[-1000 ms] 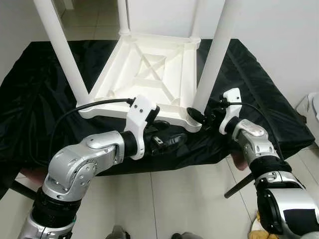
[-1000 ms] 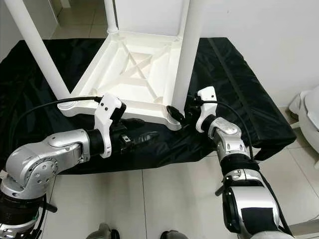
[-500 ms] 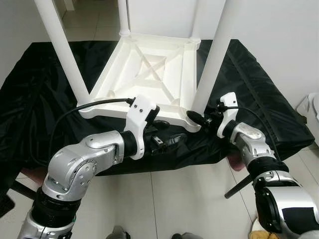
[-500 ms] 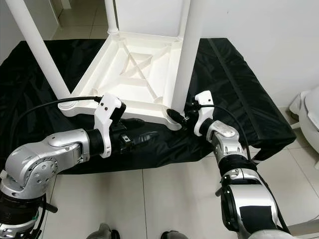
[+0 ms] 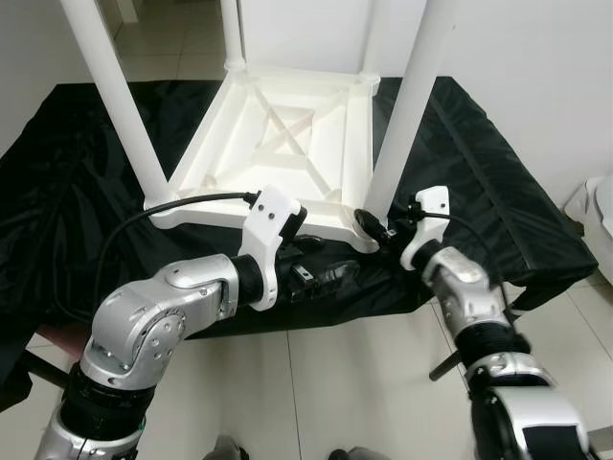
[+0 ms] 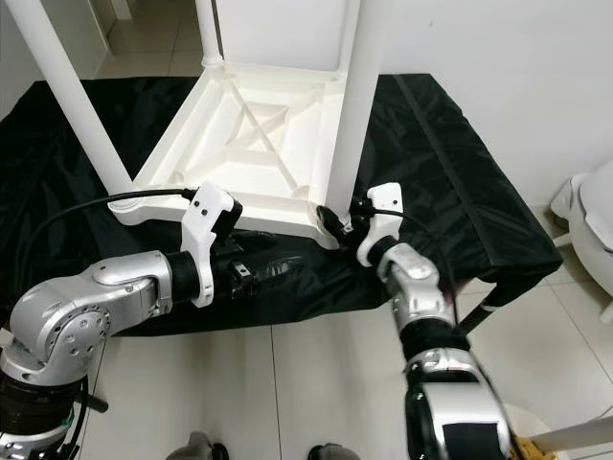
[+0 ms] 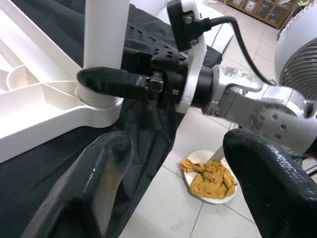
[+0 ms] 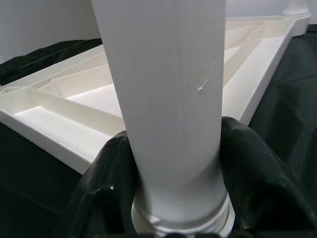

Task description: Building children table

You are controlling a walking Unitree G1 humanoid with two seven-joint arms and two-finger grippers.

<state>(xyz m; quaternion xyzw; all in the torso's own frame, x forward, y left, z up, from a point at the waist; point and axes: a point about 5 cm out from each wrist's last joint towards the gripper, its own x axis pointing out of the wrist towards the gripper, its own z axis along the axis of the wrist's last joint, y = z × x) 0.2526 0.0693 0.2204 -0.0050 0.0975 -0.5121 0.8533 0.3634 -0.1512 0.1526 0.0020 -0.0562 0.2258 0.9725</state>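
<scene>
A black cloth (image 5: pixel 498 192) covers a low surface that spreads across most of the scene, with pale floor tiles (image 5: pixel 364 383) in front of it. On the cloth lies a white children's table (image 5: pixel 287 144), turned upside down so that its ribbed underside faces up and its legs stand upright. The near right leg (image 5: pixel 407 105) rises from the corner closest to the robot's right side; the near left leg (image 5: pixel 115 96) rises from the opposite front corner, and a far leg (image 5: pixel 233 34) stands at the back.

The left arm (image 5: pixel 163 307) reaches forward low over the front edge of the cloth, its silver shell bent at the elbow with a black cable looping over it. The left gripper (image 5: pixel 330 273) lies just in front of the table's front rim, not touching any leg; in the left wrist view its fingers (image 7: pixel 94 173) are spread wide apart with nothing between them.

The right arm (image 5: pixel 469 307) reaches in from the right toward the near right corner. The right gripper (image 8: pixel 173 168) sits at the foot of the near right leg, and its two black fingers (image 8: pixel 109 178) are wrapped on both sides of the leg, pinching it just above the threaded collar where it meets the tabletop corner.

On the floor beyond the cloth edge, the left wrist view shows a small white plate (image 7: pixel 195 161) holding a crumpled yellow rag (image 7: pixel 210 176).
</scene>
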